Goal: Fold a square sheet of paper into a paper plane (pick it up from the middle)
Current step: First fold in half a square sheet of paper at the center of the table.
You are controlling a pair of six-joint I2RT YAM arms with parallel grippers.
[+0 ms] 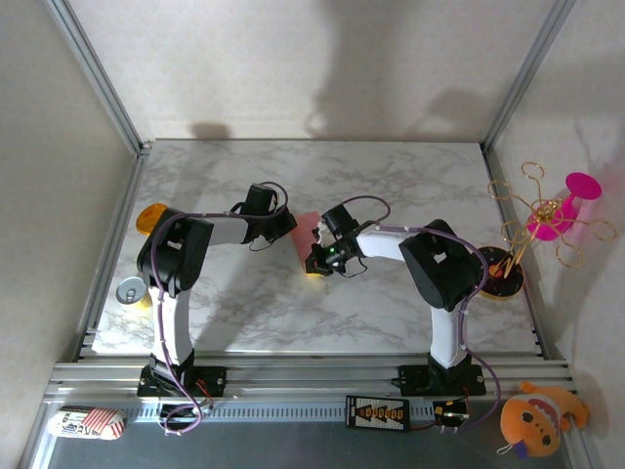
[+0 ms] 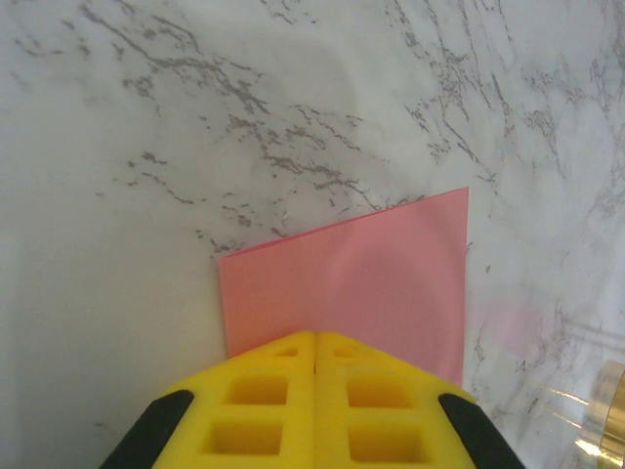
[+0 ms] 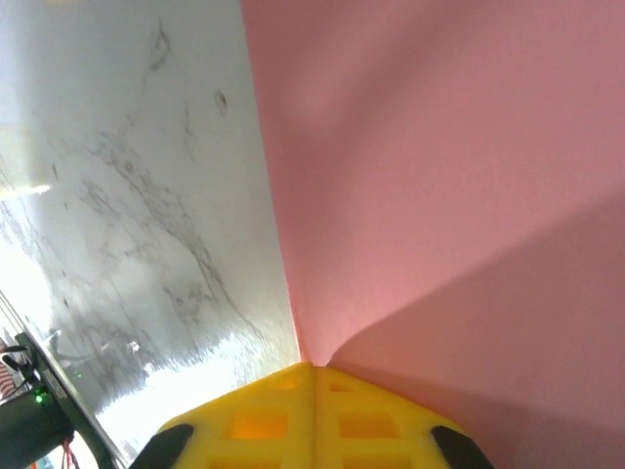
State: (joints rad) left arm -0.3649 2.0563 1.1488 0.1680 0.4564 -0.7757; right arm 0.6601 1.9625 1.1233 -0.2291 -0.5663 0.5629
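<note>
The square sheet of paper [image 1: 304, 227] is salmon pink and lies mid-table between my two grippers. From the left wrist it is a flat pink panel [image 2: 361, 278] with a doubled edge along its top left. My left gripper [image 2: 314, 334] is shut, with its yellow tips over the sheet's near part, and the paper runs under them on both sides. My right gripper [image 3: 314, 366] is shut on the paper [image 3: 439, 186], which rises from the finger seam with a crease and lifts off the marble. In the top view the left gripper [image 1: 283, 227] and the right gripper [image 1: 317, 259] flank the sheet.
An orange disc [image 1: 149, 217] and a can [image 1: 130, 290] sit at the table's left edge. A gold wire stand with a magenta flower [image 1: 559, 210] stands at the right on a dark base [image 1: 503, 280]. An orange plush [image 1: 539, 420] lies near the front right.
</note>
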